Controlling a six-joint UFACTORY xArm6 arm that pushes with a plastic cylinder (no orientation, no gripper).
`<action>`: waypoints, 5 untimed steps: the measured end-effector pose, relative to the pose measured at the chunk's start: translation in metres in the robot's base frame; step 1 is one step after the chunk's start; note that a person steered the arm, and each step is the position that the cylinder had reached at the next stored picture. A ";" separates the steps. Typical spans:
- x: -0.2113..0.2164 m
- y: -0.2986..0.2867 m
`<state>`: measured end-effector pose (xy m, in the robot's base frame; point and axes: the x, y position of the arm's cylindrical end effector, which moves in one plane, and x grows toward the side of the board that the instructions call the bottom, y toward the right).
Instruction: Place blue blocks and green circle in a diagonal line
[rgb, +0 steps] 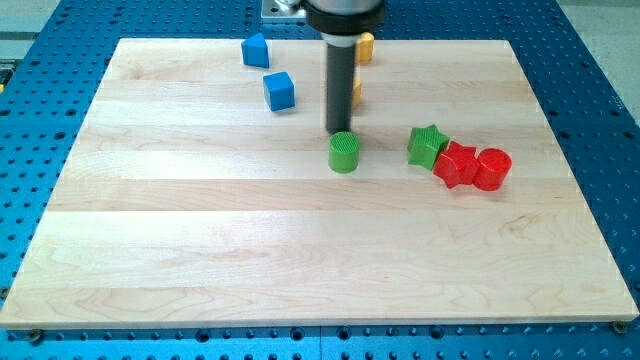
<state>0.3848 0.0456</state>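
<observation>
A green circle block (344, 152) stands a little above the board's middle. My tip (338, 133) is right behind it, at its top edge, touching or nearly so. A blue cube (280, 90) lies up and to the left of the tip. A second blue block (256, 50), with a peaked shape, sits near the board's top edge, further up and left. The two blue blocks and the green circle run roughly along a slanted line from top left to lower right.
A green star (427, 146) sits to the right of the green circle, touching a red block (457, 164), with a red cylinder (492, 168) beyond it. Two orange blocks (366, 46) (356, 94) are partly hidden behind the rod. The wooden board (300, 260) lies on a blue perforated table.
</observation>
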 end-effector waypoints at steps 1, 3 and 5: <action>0.051 0.032; 0.043 -0.010; 0.060 -0.053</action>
